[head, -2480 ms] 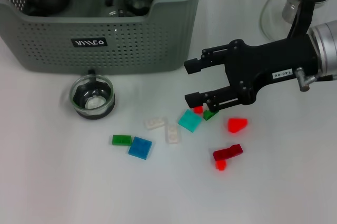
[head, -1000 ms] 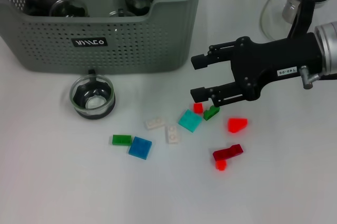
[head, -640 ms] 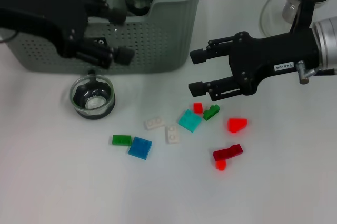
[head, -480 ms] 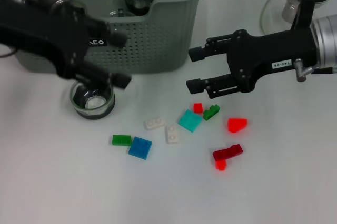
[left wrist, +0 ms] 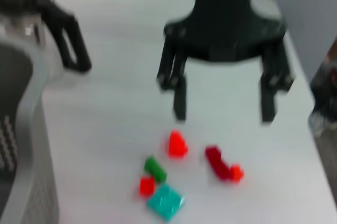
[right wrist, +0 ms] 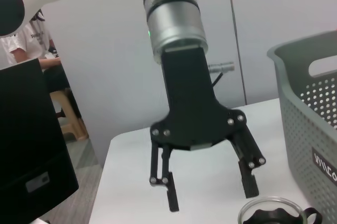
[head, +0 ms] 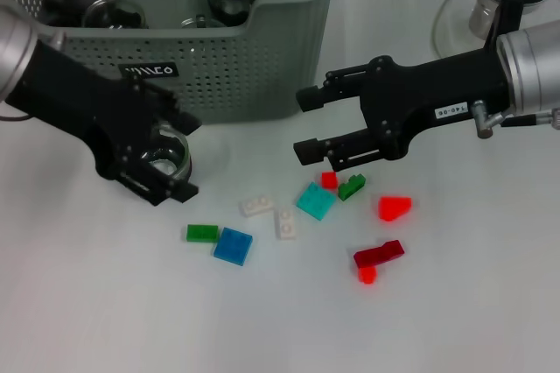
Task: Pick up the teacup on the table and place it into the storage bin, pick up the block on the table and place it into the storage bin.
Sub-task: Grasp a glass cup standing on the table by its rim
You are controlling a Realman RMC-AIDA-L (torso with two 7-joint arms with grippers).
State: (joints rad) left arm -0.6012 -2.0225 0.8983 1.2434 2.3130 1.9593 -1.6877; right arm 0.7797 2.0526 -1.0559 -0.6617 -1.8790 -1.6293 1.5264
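A: Where is the small clear glass teacup with the dark base (head: pixel 156 161) found?

B: It is seen on the white table (head: pixel 105 303), just in front of the large grey-green perforated plastic storage bin (head: pixel 254 84). The black left gripper (head: pixel 184 156) is held above it, with one finger (head: pixel 175 116) on the bin side and the other (head: pixel 179 189) on the near side. The fingers are spread, and no squeeze on the glass can be made out.

A: And the right side?

B: The black right gripper (head: pixel 308 123) is held apart as well, with nothing between its fingers, above the scattered plastic blocks. The small red block (head: pixel 329 179) and the dark green block (head: pixel 352 186) lie just beneath it, beside the flat teal block (head: pixel 315 201).

A: What could be spoiled from here?

B: The cup could be tipped or pushed aside if the fingers are closed off-centre, since smooth round glass is probably slippery. The bin wall is close, so the far finger could be caught on it during the lift. On the right, two touching blocks could be pinched together, or one flicked away, if the descent is not centred on a single piece.
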